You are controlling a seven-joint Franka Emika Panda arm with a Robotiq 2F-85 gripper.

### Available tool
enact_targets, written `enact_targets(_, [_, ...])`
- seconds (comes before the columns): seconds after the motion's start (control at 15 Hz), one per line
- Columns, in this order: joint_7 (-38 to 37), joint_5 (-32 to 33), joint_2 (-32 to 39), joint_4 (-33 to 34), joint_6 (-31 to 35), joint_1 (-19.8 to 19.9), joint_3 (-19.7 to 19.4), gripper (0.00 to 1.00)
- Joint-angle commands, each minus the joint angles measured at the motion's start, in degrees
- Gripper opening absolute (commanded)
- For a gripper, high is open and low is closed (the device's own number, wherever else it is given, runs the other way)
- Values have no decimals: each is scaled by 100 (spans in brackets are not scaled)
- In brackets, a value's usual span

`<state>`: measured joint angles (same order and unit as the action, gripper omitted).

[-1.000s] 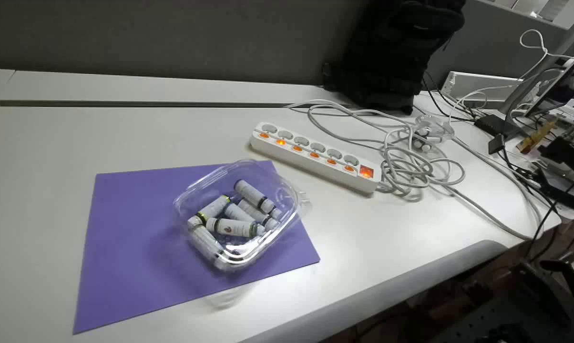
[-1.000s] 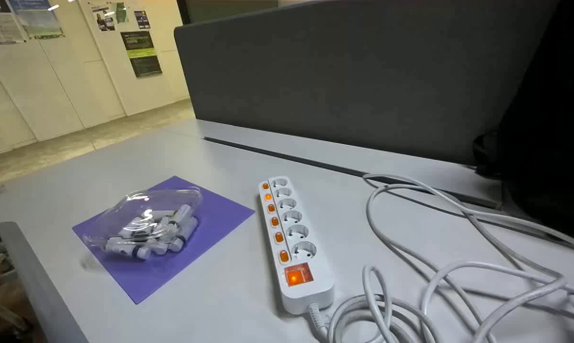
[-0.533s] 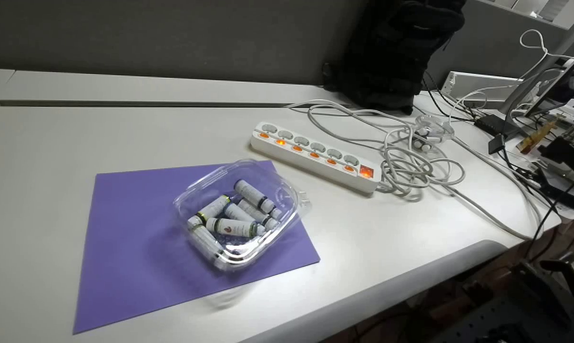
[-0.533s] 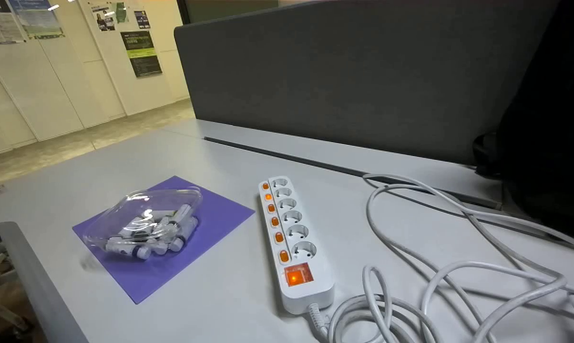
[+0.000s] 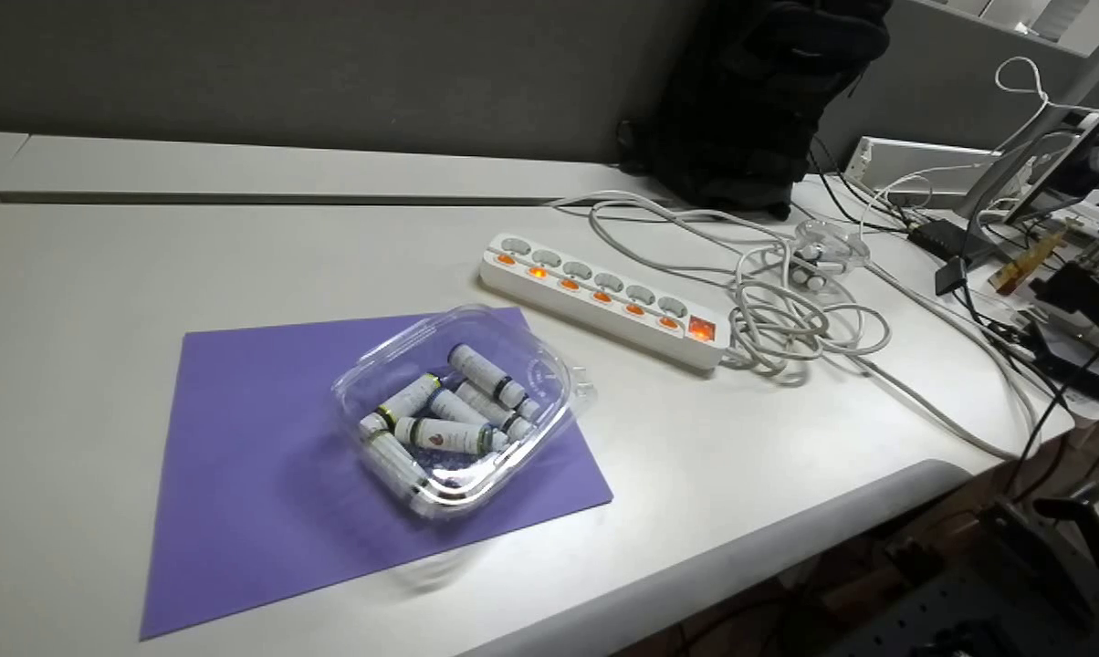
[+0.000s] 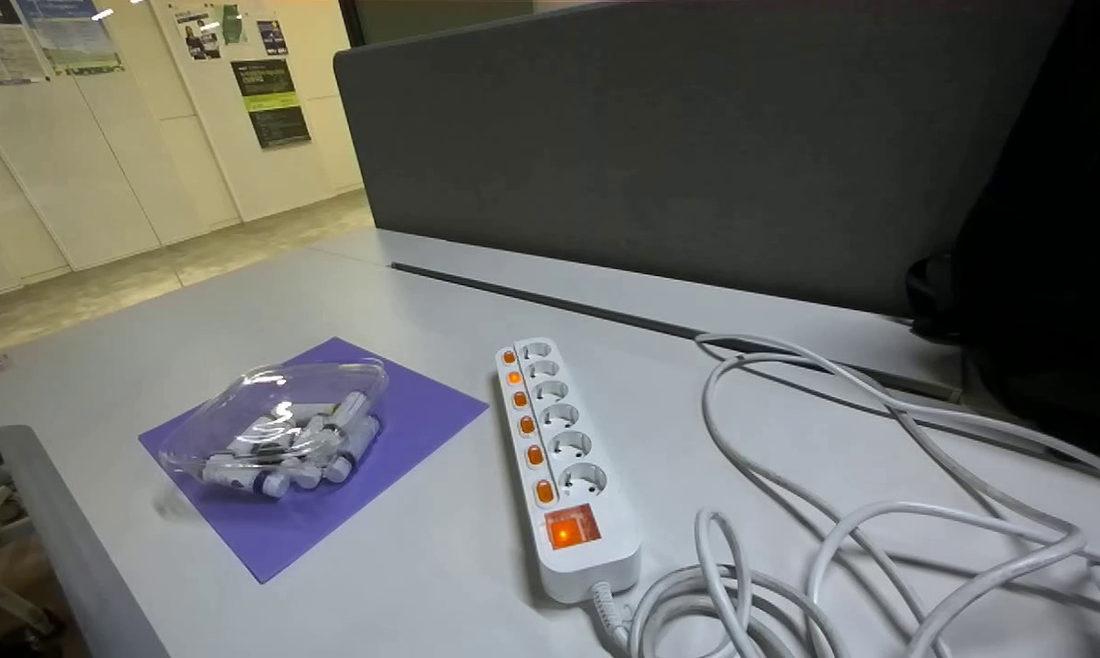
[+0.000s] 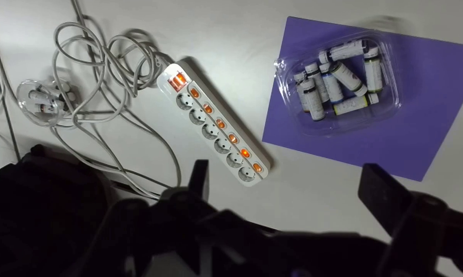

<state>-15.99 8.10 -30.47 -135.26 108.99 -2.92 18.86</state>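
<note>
- Fingers (image 7: 385,196) spread wide across the bottom of the wrist view
- Power strip (image 7: 215,125) near that frame's middle, on the counter (image 7: 224,34)
- Clear tub (image 7: 390,77) of bottles (image 7: 332,87) on purple sheet (image 7: 427,100), upper right

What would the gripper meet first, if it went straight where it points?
The open gripper would probably meet the white tabletop between the power strip and the purple sheet; depth is unclear.
</note>
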Motion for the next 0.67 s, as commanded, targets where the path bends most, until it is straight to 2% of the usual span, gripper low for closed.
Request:
enact_targets(0.0, [-700, 370, 64, -193, 561, 126, -105, 100])
enact_targets(0.27, [-1325, 847, 511, -401, 1297, 624, -278, 100])
enact_targets(0.53, [-1553, 995, 1254, -400, 1806, 950, -580, 100])
enact_targets(0.6, [-1576, 996, 1469, -375, 1935, 993, -673, 75])
